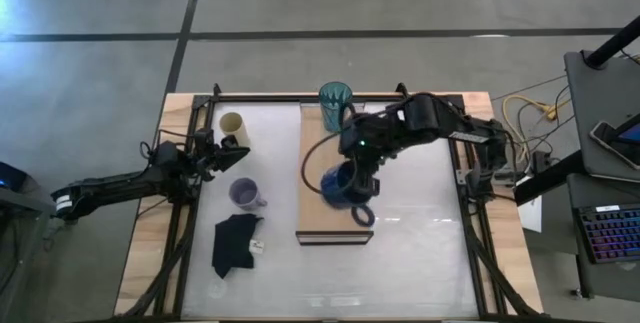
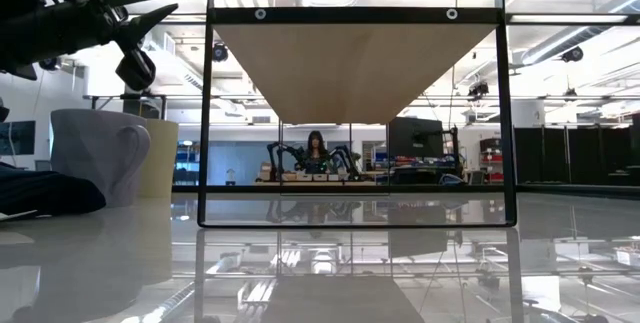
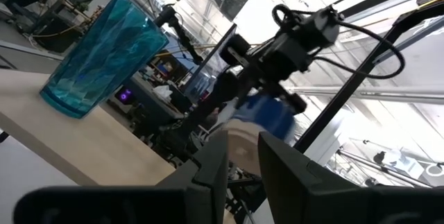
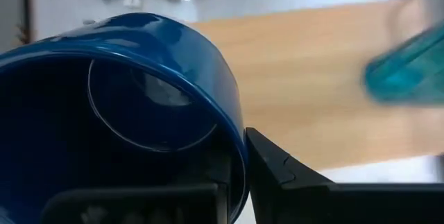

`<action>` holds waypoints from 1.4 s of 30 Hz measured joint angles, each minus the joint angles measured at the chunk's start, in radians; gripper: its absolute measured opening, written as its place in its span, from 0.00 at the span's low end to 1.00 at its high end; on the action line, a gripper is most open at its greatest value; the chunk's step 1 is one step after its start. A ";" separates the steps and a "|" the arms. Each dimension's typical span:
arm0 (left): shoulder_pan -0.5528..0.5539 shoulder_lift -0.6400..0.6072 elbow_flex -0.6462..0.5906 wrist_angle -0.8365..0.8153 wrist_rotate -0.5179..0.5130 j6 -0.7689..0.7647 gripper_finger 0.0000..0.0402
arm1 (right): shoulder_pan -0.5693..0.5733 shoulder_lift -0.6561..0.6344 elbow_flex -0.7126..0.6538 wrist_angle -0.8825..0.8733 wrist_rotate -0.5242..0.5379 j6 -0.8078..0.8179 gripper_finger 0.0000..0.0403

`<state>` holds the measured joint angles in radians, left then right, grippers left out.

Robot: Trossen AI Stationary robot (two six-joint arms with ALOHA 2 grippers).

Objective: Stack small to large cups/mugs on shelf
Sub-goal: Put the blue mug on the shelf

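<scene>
Starting on my left: the left gripper (image 1: pixel 228 151) hovers near the table's left edge, just beside the cream handleless cup (image 1: pixel 233 126). From the left wrist view its dark fingers (image 3: pixel 211 172) stand slightly apart with nothing between them, so I call it unloaded and waiting. Just nearer me sits the small lavender mug (image 1: pixel 246 195) on the white tabletop (image 1: pixel 420 253), and below that the crumpled black cloth (image 1: pixel 236 243).

Moving to the middle, there's the long light-brown wooden shelf board (image 1: pixel 318 153). The tall translucent teal tumbler (image 1: pixel 336 105) stands upright at its far end.

Now the action: the right gripper (image 1: pixel 357 178) is clamped on the rim of the wide dark blue mug (image 1: pixel 343 187), one finger inside the wall and one outside, clear in the right wrist view. The mug is over the shelf's near half; it's not touching the board.

I judge this mug glazed ceramic: heavy, stiff, slick, chippable. A rim pinch works, but it could swing or slip, so I'd set it down gently. Its handle (image 1: pixel 363 215) points toward the near end.
</scene>
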<state>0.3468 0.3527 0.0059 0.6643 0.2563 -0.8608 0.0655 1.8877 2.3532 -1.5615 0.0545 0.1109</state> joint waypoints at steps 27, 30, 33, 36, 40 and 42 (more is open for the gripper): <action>0.000 0.001 0.000 -0.024 0.001 -0.024 0.16 | 0.057 0.128 0.003 0.050 -0.053 -0.443 0.04; 0.000 0.002 0.000 -0.024 0.001 -0.026 0.16 | 0.054 0.132 0.002 0.093 -0.051 -0.467 0.04; 0.000 0.003 0.000 -0.024 0.001 -0.047 0.16 | 0.054 0.138 0.002 0.101 -0.054 -0.468 0.04; 0.000 0.005 0.000 -0.024 0.001 -0.051 0.16 | 0.054 0.149 -0.001 0.047 -0.054 -0.479 0.04; 0.000 0.006 0.000 -0.021 0.001 -0.050 0.16 | 0.058 0.171 -0.001 0.059 -0.054 -0.506 0.04; 0.000 0.008 0.000 -0.022 0.001 -0.047 0.16 | 0.059 0.176 -0.001 0.054 -0.054 -0.527 0.04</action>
<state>0.3469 0.3603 0.0063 0.6427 0.2573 -0.9079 0.1242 2.0638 2.3524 -1.5074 0.0003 -0.4163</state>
